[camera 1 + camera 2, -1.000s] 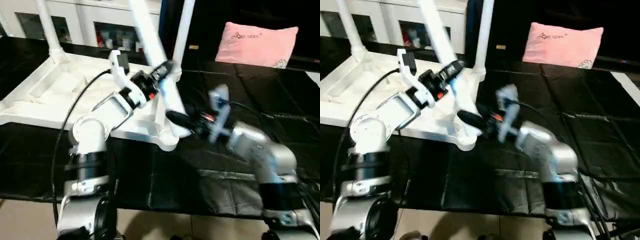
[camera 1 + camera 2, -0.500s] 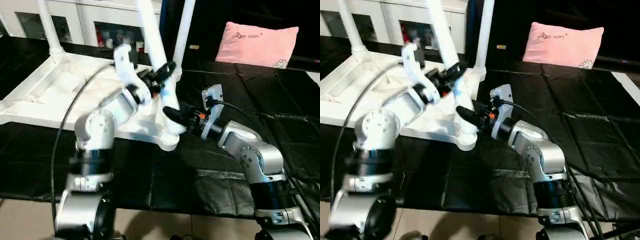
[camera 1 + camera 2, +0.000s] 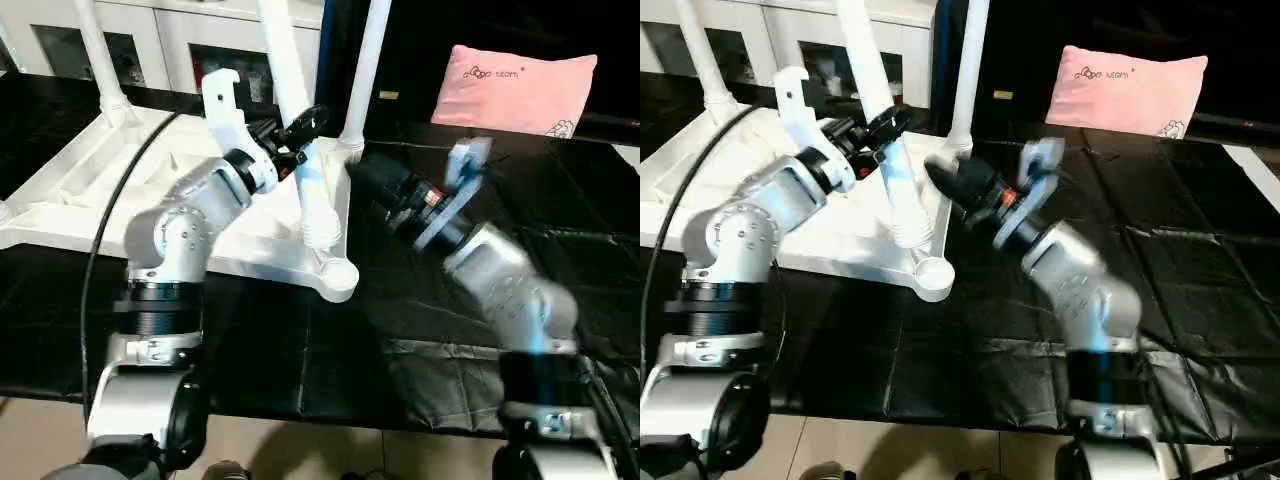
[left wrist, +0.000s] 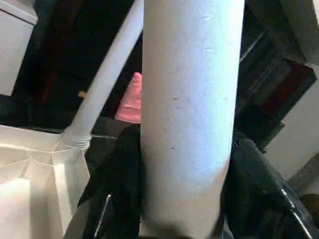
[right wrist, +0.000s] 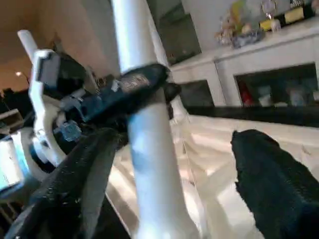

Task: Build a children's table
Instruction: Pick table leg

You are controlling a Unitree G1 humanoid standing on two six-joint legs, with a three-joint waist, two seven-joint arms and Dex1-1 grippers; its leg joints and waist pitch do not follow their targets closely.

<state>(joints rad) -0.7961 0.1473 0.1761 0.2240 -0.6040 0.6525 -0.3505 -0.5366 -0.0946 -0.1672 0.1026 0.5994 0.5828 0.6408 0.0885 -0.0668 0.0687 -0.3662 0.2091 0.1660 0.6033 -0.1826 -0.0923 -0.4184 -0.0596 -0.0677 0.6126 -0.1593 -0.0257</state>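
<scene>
The white tabletop (image 3: pixel 110 190) lies upside down on the left, ribs up. Two white legs stand in its far corner sockets, one at the left (image 3: pixel 95 50) and one at the right (image 3: pixel 365 60). My left gripper (image 3: pixel 305 125) is shut on a third leg (image 3: pixel 300 150), which leans slightly. Its threaded lower end hangs just behind the empty near right socket (image 3: pixel 338 277). The left wrist view has this leg (image 4: pixel 187 99) between black fingers (image 4: pixel 124 174). My right gripper (image 3: pixel 368 182) is open to the right of the leg, apart from it, and faces the leg (image 5: pixel 144 129).
A black cloth (image 3: pixel 450 300) covers the work surface, and its front edge runs near my arms' bases. A pink pillow (image 3: pixel 520 85) lies at the back right. A white glass-door cabinet (image 3: pixel 160 40) stands behind the tabletop.
My right gripper has drawn back up and to the right, away from the leg's lower end. My left gripper has swung the leg more upright, lifting its lower end off the near corner socket.
</scene>
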